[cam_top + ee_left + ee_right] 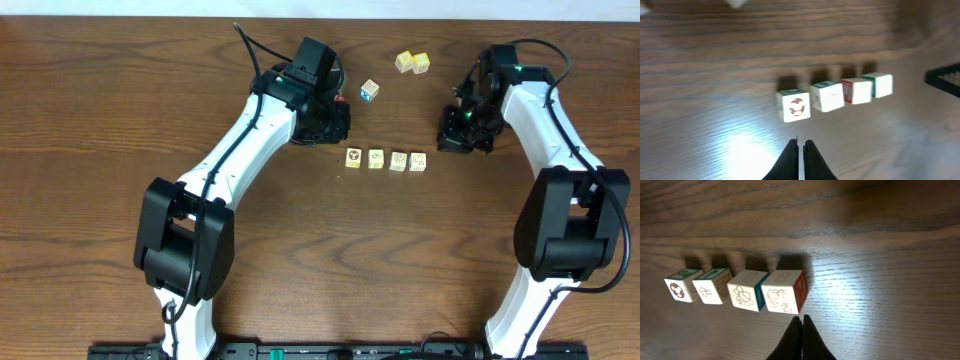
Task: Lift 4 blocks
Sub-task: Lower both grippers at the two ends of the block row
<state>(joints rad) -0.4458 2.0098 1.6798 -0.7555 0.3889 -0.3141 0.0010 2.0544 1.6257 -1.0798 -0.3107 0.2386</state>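
1. The four blocks [376, 159] lie in a straight row on the tabletop [120, 90], between the two arms. None is lifted yet.
2. The left claw [801, 144] is clenched on nothing, its tips well above the ring-marked end block [796, 106].
3. The right claw [801, 319] is also clenched and empty, close beside the red-sided end block [784, 292].
4. The step in hand looks like squeezing the row end to end, one closed claw at each end.
5. To do it well, set each claw square on the middle of its end face and in line with the row. An off-centre push would probably buckle the row sideways.
6. Some blocks sit slightly apart, so press inward first until all four touch.
7. Then raise both arms together at the same rate, with steady inward pressure. Only friction would hold the middle two.
8. The blocks are small cubes with crisp edges and flat faces, likely painted wood.
9. Their top faces are cream with faint line drawings. Some side faces are green, blue or red.
10. Flat faces should mate well, though smooth paint may slip.
11. The tabletop is dark wood grain with a slight sheen that shows glare near each claw.
12. A blue-faced cube [370, 90] and two yellow cubes [412, 62] lie well apart, beyond the row.
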